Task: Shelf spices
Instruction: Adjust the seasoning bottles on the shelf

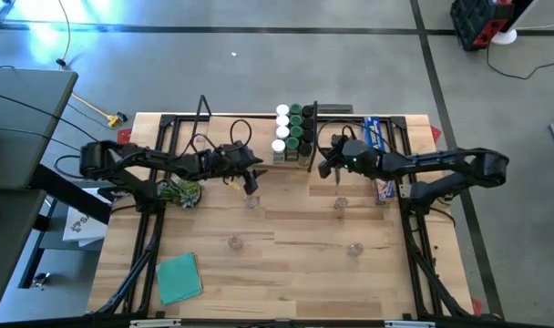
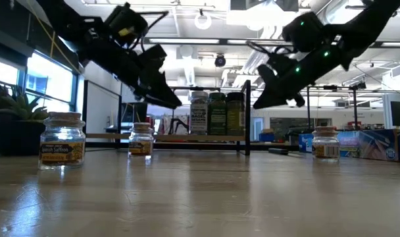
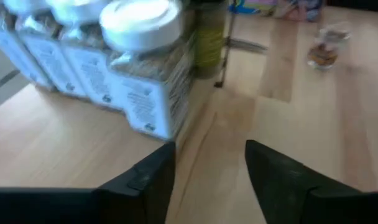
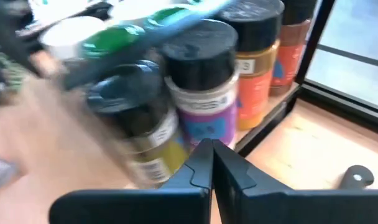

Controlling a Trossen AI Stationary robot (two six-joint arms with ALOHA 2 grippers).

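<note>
The shelf (image 2: 187,137) stands at the table's far side with several spice jars (image 1: 293,132) in rows at its right end, white-lidded (image 3: 142,68) and dark-lidded (image 4: 201,81). Several loose spice jars stand on the tabletop: (image 1: 251,199), (image 1: 341,206), (image 1: 235,242), (image 1: 354,248). My left gripper (image 3: 207,149) hovers open just in front of the shelf's white-lidded jars, with nothing between its fingers. My right gripper (image 4: 212,146) is shut and empty, raised at the shelf's right end close to the dark-lidded jars.
A long blue box (image 1: 379,155) lies at the far right beside the right arm. A green leafy bunch (image 1: 181,193) sits under the left arm, and a teal cloth (image 1: 179,278) lies at the near left. The shelf's black wire upright (image 2: 247,117) stands between the grippers.
</note>
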